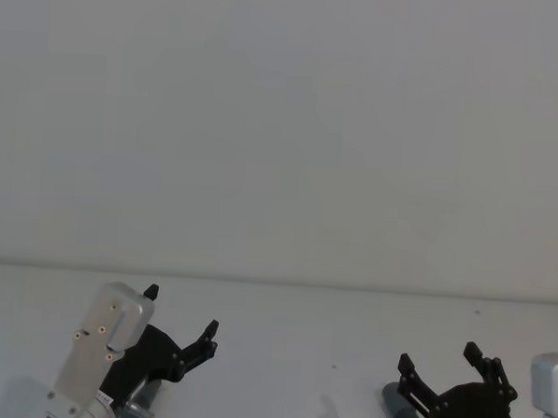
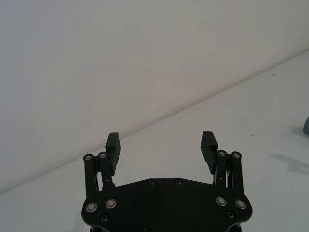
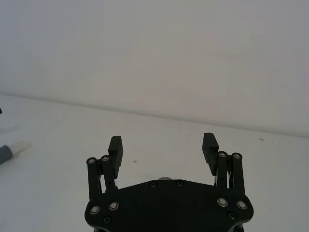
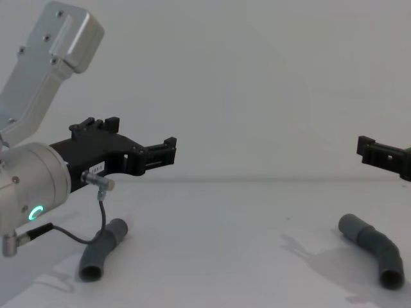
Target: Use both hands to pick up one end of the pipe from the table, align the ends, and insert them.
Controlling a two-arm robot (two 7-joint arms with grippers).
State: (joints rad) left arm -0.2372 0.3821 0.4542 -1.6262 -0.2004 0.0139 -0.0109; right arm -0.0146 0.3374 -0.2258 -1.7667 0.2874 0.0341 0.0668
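Two dark grey pipe pieces lie on the white table [image 1: 280,359], and both show in the chest view. The left piece has a cuff below my left gripper [image 4: 141,136], which hovers open above it with nothing between its fingers. The right piece [image 4: 374,247] bends on the table under my right gripper [image 4: 367,149], also open and held above it. In the head view the left gripper [image 1: 181,311] and right gripper [image 1: 438,357] sit at the lower edge, each over a grey cuff [image 1: 400,405]. The right wrist view shows a cuff with a white tip [image 3: 20,146].
A pale grey wall [image 1: 283,125] rises behind the table's far edge. Between the two pipe pieces is bare white table. A thin black cable [image 4: 96,221] hangs from the left wrist near the left cuff.
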